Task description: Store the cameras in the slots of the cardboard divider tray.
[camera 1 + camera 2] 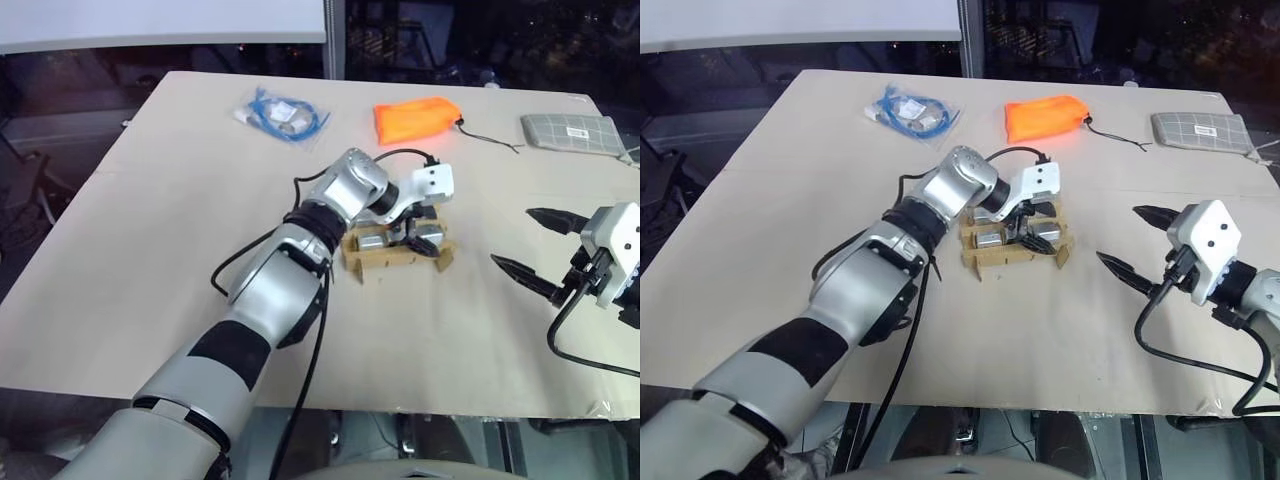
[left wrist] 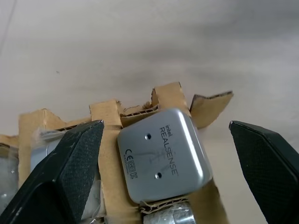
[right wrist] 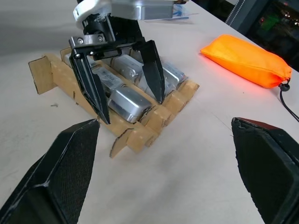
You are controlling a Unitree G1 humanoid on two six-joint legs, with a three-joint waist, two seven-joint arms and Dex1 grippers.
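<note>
While the blue cable bag (image 1: 281, 113) lies in the upper left of the head view, well apart from everything else, broad bare tabletop (image 1: 140, 260) stretches along the left side of the picture down to the near edge. At the centre sits the cardboard divider tray (image 1: 385, 259), its long side running left to right across the frame and tilted slightly, with notched strip ends jutting out at its corners. Silver-grey cameras (image 3: 128, 102) lie in its slots side by side, their long axes running along the tray from left to right. In the left wrist view the corner camera (image 2: 162, 155) rests in a slot at the tray's end, its flat back with printed lettering facing up and its body set askew to the cardboard walls. The left gripper (image 3: 126, 88) hangs over that end of the tray, fingers spread wide on either side of a camera and gripping nothing. Above the tray, an orange pouch (image 1: 417, 119) sits in the upper middle, and a grey patterned pouch (image 1: 572, 132) lies near the far right edge. Bare table separates the tray from the right gripper (image 1: 540, 242), which hovers at the right of the frame with its fingers wide apart and empty.
</note>
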